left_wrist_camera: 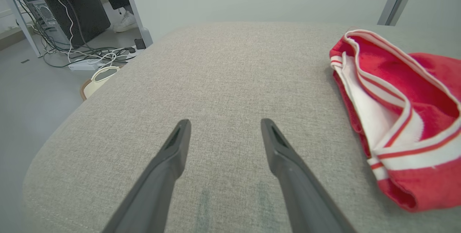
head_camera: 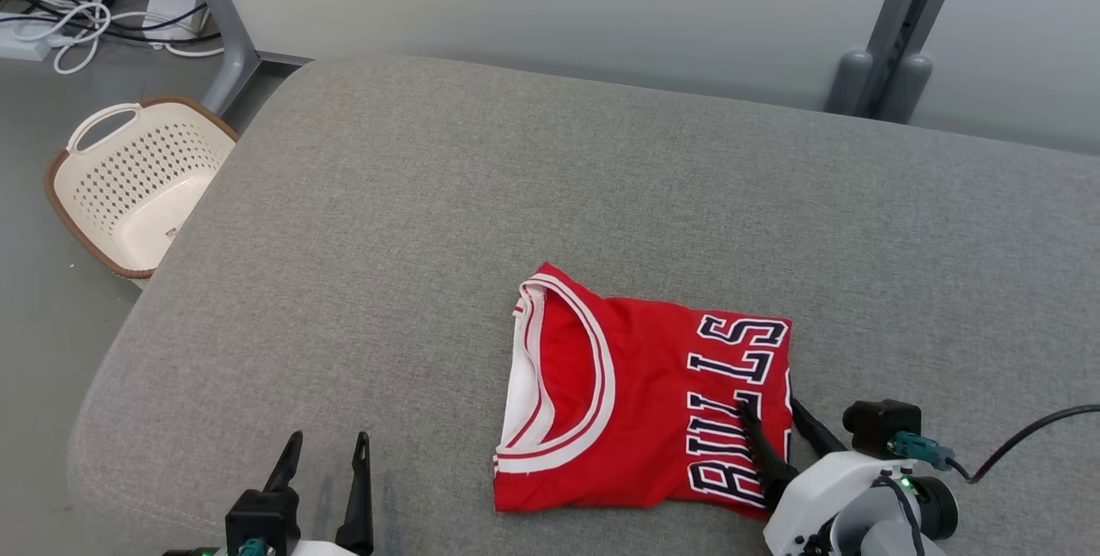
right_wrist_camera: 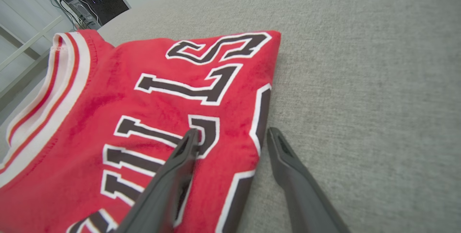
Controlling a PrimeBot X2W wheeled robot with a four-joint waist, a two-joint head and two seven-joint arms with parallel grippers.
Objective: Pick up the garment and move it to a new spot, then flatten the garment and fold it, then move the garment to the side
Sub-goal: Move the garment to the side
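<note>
The garment [head_camera: 640, 397] is a red jersey with black and white BULLS lettering, folded into a rough square on the grey cushion [head_camera: 481, 195]. Its white-trimmed neck opening faces left. My right gripper [head_camera: 769, 408] is open and straddles the garment's right edge: one finger rests over the lettering, the other on the cushion beside it. The right wrist view shows the same straddle, gripper [right_wrist_camera: 232, 135] over the garment [right_wrist_camera: 144, 117]. My left gripper [head_camera: 329, 446] stands open over bare cushion at the lower left, apart from the garment [left_wrist_camera: 399, 114], with nothing between its fingers [left_wrist_camera: 178, 146].
A cream perforated basket [head_camera: 129, 182] stands on the floor off the cushion's left edge. Cables and a power strip [head_camera: 77, 19] lie on the floor at the far left. Grey frame posts [head_camera: 894, 49] rise behind the cushion. Bare cushion spreads left of and behind the garment.
</note>
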